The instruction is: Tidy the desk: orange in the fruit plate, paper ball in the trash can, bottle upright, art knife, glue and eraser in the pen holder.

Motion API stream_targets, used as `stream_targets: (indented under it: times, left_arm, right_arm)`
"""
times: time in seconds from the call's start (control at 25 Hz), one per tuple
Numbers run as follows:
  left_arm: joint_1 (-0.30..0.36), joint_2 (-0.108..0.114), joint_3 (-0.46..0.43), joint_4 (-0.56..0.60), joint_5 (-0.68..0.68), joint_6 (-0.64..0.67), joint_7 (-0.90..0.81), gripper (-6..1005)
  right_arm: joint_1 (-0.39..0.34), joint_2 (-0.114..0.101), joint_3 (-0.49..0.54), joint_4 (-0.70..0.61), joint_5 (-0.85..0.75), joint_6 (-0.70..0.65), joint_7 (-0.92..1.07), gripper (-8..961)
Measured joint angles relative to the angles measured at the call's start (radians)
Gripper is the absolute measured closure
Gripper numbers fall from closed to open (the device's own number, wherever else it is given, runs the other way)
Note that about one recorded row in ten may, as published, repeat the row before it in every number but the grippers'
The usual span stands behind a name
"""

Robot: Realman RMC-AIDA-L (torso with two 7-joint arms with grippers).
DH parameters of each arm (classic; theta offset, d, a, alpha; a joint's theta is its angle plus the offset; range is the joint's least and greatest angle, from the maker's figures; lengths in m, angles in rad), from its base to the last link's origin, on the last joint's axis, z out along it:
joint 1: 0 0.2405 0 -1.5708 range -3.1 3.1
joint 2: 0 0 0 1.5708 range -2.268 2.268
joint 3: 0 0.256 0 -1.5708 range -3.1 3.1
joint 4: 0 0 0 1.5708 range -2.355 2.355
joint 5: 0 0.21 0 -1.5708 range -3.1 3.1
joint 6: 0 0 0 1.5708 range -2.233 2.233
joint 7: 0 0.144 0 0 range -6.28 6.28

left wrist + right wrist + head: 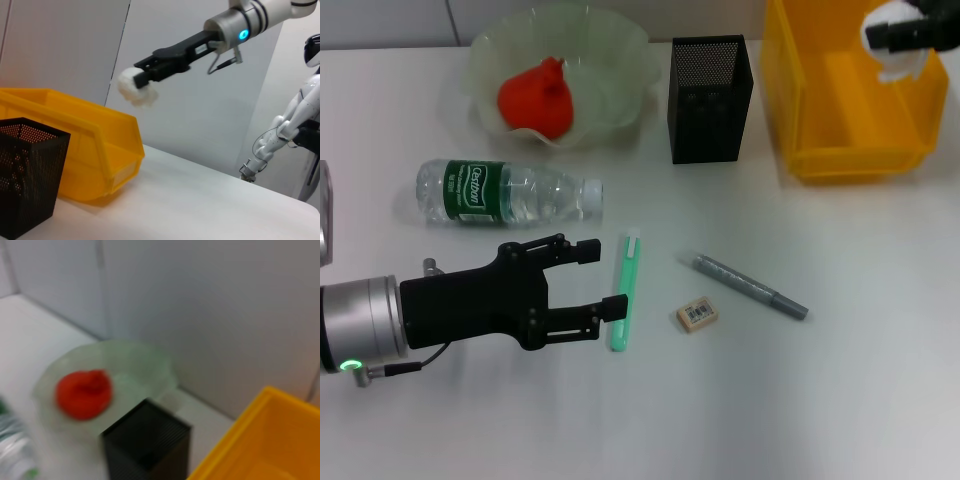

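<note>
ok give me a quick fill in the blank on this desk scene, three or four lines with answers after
1. The right gripper holds the paper ball above the ______ bin.
2. The orange sits in the fruit ______.
3. The bottle is lying on its ______.
4. The open fingers of the left gripper sit just beside the ______ art knife.

Answers: yellow; plate; side; green
</note>
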Motion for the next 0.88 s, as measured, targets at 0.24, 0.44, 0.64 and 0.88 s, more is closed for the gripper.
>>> stream_targets:
  times: [0.24,0.44,0.64,0.88]
  left_arm:
    - [0.000,-0.002,0.001,0.000,0.002,0.004,0.000,194]
    - [0.006,-0.002,0.000,0.000,0.002,0.009,0.000,194]
    - [0.007,-0.002,0.000,0.000,0.002,0.009,0.000,195]
    - [0.003,0.000,0.000,0.000,0.002,0.010,0.000,195]
  right_arm:
    - [0.012,0.010,-0.037,0.134,0.008,0.212,0.005,414]
    - [0.004,0.038,-0.100,0.172,0.010,0.368,-0.001,415]
    - [0.000,0.042,-0.096,0.199,0.057,0.411,-0.014,324]
    - [-0.089,0.022,-0.090,0.251,0.462,0.360,-0.179,191]
